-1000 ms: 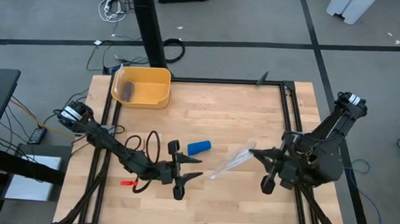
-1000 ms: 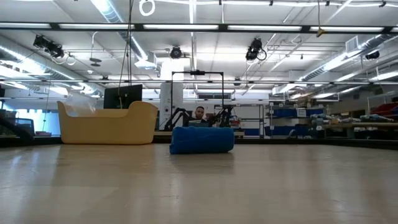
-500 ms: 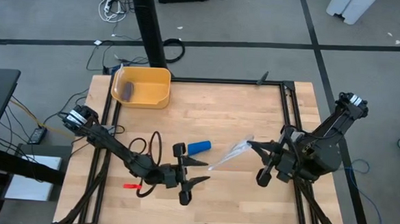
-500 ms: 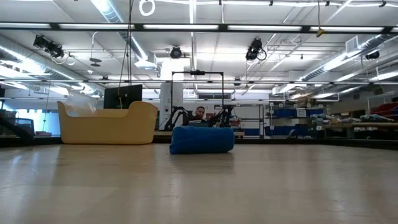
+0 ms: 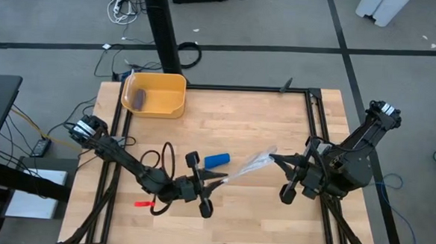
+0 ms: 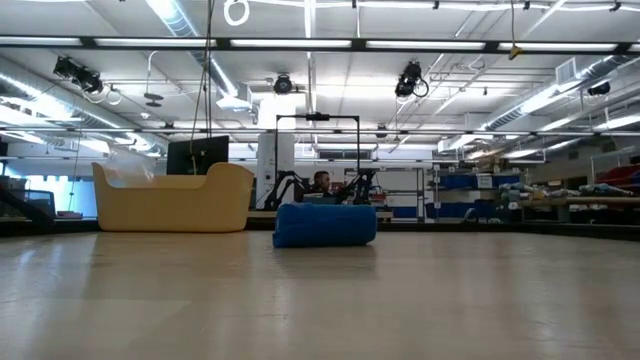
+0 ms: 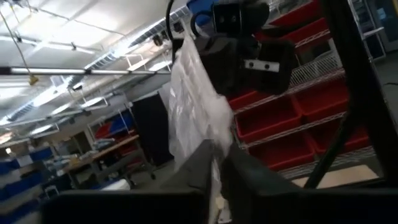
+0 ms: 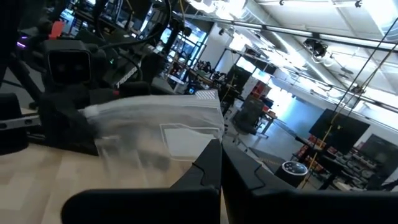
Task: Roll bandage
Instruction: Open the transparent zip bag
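I have both claws busy with the plastic packet, not with the bandage itself. My left claw is pressed together on one end of the packet, and my right claw is pinching the other end, so the clear film hangs stretched between them above the table. The bandage lies rolled as a short blue cylinder on the wood, just beside my left claw on the side toward the yellow bin, and well apart from my right claw. Its long axis runs roughly across the table, tilted a little, nearly in line with the packet. My left arm is clearly the nearer one, so I judge it would reach the bandage first once the packet is let go.
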Controlling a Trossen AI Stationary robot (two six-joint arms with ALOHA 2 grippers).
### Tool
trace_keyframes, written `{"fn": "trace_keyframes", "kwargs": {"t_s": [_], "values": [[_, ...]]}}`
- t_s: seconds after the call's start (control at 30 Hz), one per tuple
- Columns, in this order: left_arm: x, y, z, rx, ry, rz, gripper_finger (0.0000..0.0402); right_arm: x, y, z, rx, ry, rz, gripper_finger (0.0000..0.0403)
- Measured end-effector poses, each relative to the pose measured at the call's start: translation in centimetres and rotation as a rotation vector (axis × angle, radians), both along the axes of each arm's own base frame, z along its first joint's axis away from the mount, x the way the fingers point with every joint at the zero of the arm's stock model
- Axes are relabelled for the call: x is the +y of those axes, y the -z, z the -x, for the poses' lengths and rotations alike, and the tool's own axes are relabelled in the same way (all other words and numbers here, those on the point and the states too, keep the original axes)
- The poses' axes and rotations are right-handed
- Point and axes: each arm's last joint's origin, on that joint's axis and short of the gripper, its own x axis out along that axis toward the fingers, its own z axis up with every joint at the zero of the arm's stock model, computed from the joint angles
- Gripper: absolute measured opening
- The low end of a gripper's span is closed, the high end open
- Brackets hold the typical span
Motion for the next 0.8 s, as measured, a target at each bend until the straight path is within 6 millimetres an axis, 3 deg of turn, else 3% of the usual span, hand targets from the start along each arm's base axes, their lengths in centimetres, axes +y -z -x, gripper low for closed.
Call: {"fn": "trace_keyframes", "kwargs": {"t_s": [0.07, 0.23, 0.37, 0.43, 0.67, 0.8], "values": [[-0.2, -0.1, 0.2, -0.008, -0.002, -0.018, 0.0011, 0.0, 0.0, 0.0, 0.003, 0.001, 0.003, 0.0000], [-0.5, 0.1, 0.3, 0.023, -0.029, -0.041, 0.0005, 0.2, 1.1, -0.3, 0.061, 0.088, 0.003, 0.0005], [-0.2, 0.9, 0.1, 0.136, -0.150, -0.047, 0.0004, -0.1, 2.5, 0.0, 0.111, 0.276, -0.013, 0.0033], [-0.1, 1.4, 0.1, 0.191, -0.209, -0.043, 0.0003, -0.1, 3.0, 0.1, 0.115, 0.289, -0.013, 0.0048], [-0.1, 2.9, 0.0, 0.310, -0.135, 0.032, 0.0002, -0.2, 4.3, -0.3, 0.127, 0.101, -0.109, 0.0047], [1.2, 3.5, -0.4, 0.382, -0.076, 0.123, 0.0001, -1.1, 6.1, -1.6, 0.286, -0.124, -0.236, 0.0029]]}}
